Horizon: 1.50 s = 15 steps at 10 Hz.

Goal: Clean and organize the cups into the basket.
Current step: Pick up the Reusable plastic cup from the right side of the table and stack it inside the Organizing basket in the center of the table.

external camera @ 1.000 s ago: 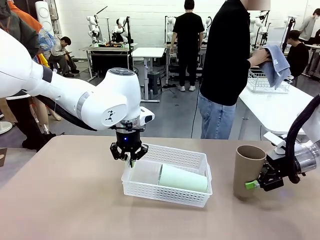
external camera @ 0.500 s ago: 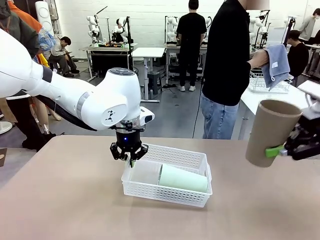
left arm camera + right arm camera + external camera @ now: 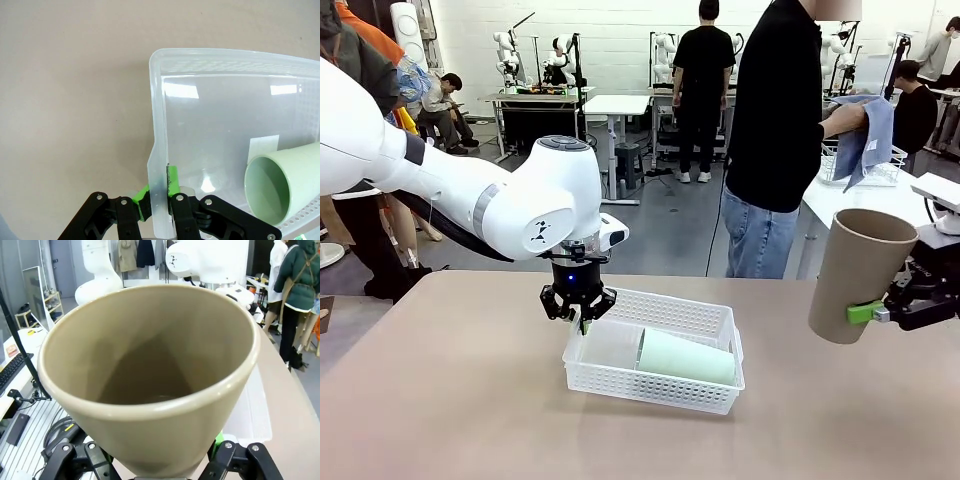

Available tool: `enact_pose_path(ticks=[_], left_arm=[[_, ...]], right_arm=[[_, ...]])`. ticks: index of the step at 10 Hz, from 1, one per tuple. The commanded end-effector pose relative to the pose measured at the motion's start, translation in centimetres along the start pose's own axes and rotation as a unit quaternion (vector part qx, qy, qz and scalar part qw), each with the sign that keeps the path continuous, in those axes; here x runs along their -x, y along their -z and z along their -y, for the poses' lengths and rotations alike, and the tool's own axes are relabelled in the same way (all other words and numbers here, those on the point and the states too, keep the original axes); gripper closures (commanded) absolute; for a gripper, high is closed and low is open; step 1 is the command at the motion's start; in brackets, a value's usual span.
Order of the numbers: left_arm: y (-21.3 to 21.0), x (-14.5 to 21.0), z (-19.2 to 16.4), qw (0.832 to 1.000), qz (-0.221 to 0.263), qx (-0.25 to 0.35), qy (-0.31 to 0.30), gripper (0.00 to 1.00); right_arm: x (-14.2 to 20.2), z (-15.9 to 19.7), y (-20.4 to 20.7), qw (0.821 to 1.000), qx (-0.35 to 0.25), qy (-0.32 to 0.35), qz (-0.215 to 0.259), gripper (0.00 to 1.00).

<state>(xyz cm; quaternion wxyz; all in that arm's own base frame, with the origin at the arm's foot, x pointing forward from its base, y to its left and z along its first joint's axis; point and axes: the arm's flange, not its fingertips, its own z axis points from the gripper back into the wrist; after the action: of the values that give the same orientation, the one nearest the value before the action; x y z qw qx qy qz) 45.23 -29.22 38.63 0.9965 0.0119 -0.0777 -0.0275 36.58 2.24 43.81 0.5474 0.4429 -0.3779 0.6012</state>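
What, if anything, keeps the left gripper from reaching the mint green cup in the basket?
Probably not reachable yet: the left gripper is shut on the basket wall. The mint green cup lies nearby inside, uncovered, so after letting go the way looks free.

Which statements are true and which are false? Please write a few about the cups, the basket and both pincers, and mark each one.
1. The right pincer grips the tan cup. True.
2. The green cup stands upright in the basket. False: it lies on its side there.
3. The left pincer is shut on the basket's wall. True.
4. The person's hand holds the green cup. False: it holds a blue-grey cloth.
5. Both cups are in the basket. False: the tan cup is outside it, in the right pincer.
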Motion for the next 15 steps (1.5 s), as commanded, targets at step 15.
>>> enact_pose_path(ticks=[15], left_arm=[[-0.1, 0.0, 0.0, 1.0, 0.0, -0.001, 0.001, 1.0]], right_arm=[[-5.9, 15.2, 24.3, 0.877, 0.055, 0.017, -0.477, 0.19]])
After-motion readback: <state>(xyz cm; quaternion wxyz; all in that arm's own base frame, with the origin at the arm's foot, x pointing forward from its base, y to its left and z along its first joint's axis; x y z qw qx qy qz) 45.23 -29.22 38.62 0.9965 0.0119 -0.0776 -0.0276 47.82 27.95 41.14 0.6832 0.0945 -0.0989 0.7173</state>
